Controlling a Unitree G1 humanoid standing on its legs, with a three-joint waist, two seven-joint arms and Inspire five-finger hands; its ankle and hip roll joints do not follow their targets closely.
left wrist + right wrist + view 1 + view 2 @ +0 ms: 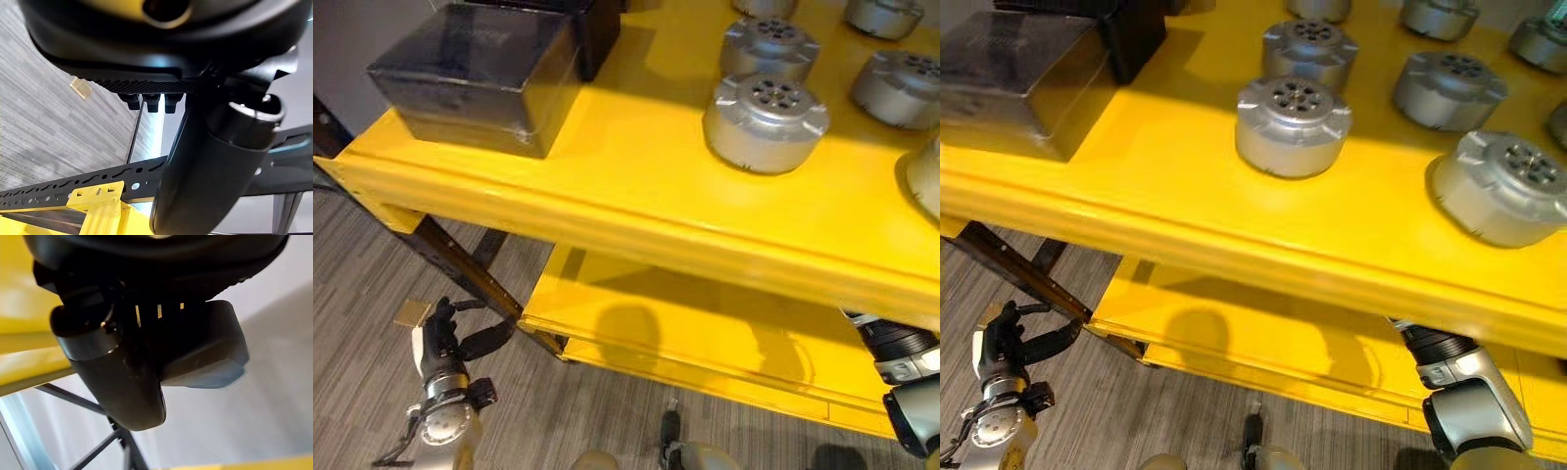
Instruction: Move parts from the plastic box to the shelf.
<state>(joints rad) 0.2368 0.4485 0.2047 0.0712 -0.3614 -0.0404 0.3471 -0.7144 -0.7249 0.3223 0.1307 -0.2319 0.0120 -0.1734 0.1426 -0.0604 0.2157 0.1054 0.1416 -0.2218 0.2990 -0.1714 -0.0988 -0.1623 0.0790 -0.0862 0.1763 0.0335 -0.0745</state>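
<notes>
**Parts on shelf, hands low**

Silver parts (1293,125) sit on the yellow shelf (636,206); they look heavy, stiff, best gripped round the rim. Left hand (440,338) hangs below, fingers spread, empty. Right hand (146,357): fingers closed.

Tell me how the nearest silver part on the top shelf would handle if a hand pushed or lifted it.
The nearest silver part looks like solid machined metal, so probably heavy for its size and rigid. It sits squat and flat on the yellow shelf, so a push would likely slide it, not tip it. Its smooth sides may be slippery; the notched rim could give fingers purchase.
</notes>
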